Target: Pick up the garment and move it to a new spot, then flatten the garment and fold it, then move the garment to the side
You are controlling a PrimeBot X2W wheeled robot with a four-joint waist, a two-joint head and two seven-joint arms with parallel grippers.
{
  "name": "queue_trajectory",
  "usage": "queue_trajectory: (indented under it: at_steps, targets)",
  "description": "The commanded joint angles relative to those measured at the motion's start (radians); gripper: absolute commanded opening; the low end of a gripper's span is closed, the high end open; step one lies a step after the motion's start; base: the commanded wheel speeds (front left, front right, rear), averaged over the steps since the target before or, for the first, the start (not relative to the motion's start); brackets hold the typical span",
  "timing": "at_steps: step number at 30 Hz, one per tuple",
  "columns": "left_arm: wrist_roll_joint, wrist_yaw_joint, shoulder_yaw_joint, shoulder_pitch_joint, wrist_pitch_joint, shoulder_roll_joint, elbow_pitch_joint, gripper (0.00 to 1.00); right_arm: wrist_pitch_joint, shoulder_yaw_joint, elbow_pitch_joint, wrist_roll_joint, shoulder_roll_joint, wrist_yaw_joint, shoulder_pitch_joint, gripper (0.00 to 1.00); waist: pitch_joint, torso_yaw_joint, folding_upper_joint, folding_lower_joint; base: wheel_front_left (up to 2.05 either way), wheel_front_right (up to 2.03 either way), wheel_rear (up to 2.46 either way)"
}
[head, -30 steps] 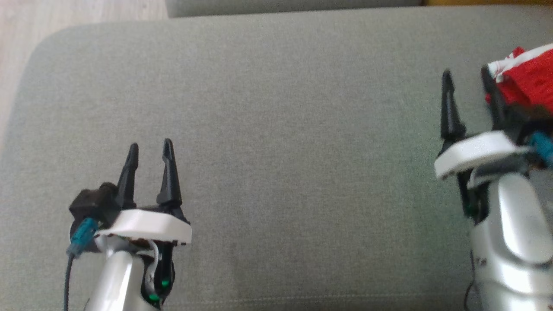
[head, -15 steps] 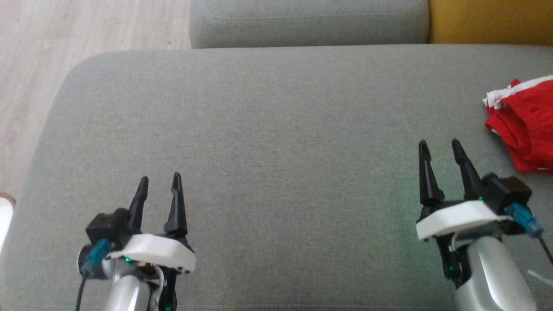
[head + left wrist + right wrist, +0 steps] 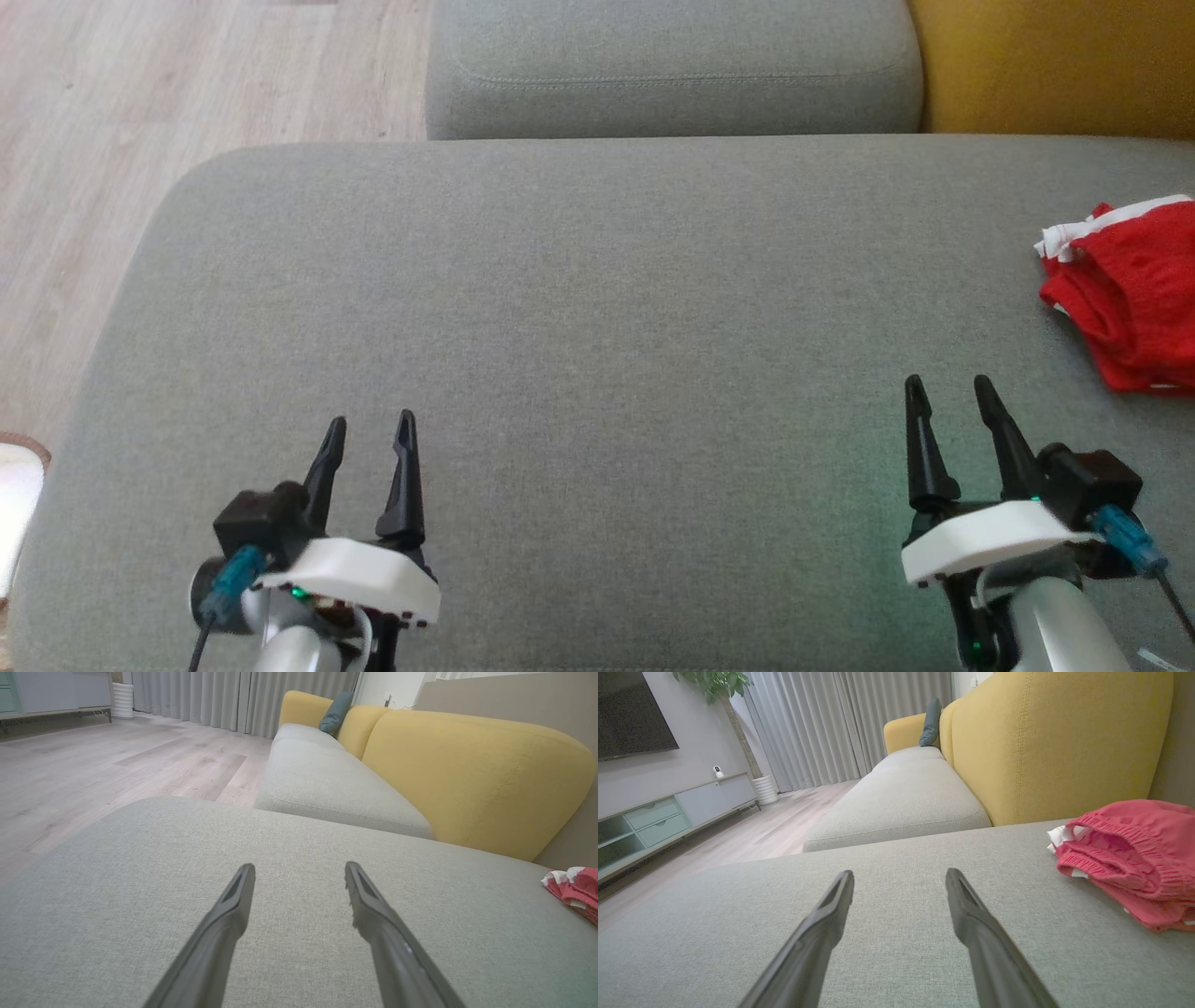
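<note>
The garment (image 3: 1130, 294) is red knit with white trim, folded into a small pile at the far right of the grey cushion (image 3: 597, 308). The right wrist view has the garment (image 3: 1134, 858) at its right, and the left wrist view catches a corner of the garment (image 3: 572, 886) at its right edge. My right gripper (image 3: 949, 385) stands open and empty near the front edge, apart from the garment and to its lower left. My left gripper (image 3: 371, 423) is open and empty at the lower left. In each wrist view the fingers (image 3: 822, 924) spread wide over bare fabric.
A second grey seat cushion (image 3: 672, 65) lies beyond the first, with a yellow backrest (image 3: 1055, 65) at the upper right. Wooden floor (image 3: 140, 112) runs along the left, past the cushion's rounded corner. A TV cabinet (image 3: 668, 816) and curtains stand across the room.
My right gripper has pulled back from the garment toward the front edge, leaving the garment lying on the cushion. The head camera has tilted, so the whole picture has shifted down.
</note>
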Motion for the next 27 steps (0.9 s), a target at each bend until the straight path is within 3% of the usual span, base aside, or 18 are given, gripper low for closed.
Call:
queue_trajectory:
  at_steps: [1,13,14,18,27]
  targets:
    - [-0.002,0.005,0.023,-0.025,-0.012,0.0,-0.034,1.0,-0.007,0.026,-0.037,0.003,-0.001,0.007,-0.028,1.0,0.0,-0.001,0.0,0.0001,0.0,0.0,0.0]
    - [-0.005,0.009,0.018,-0.03,-0.012,0.0,-0.042,1.0,0.002,0.032,-0.046,0.005,-0.001,0.007,-0.02,1.0,0.0,-0.002,0.0,0.0001,0.0,0.0,0.0]
    - [-0.001,0.0,-0.01,0.0,0.0,0.0,-0.004,0.0,0.002,0.005,-0.008,0.001,0.001,0.0,0.002,0.0,0.0,-0.002,0.0,0.0001,0.0,0.0,0.0]
    - [-0.002,-0.001,-0.012,0.03,0.003,0.0,0.057,0.0,0.002,0.006,0.055,0.002,0.004,0.0,0.033,0.0,0.0,-0.002,0.0,0.0001,0.0,0.0,0.0]
    - [-0.1,-0.013,0.009,0.023,0.026,0.003,0.052,0.0,0.027,-0.006,0.043,0.103,0.004,0.0,0.028,0.0,0.001,-0.005,0.0,0.0001,0.0,0.0,0.0]
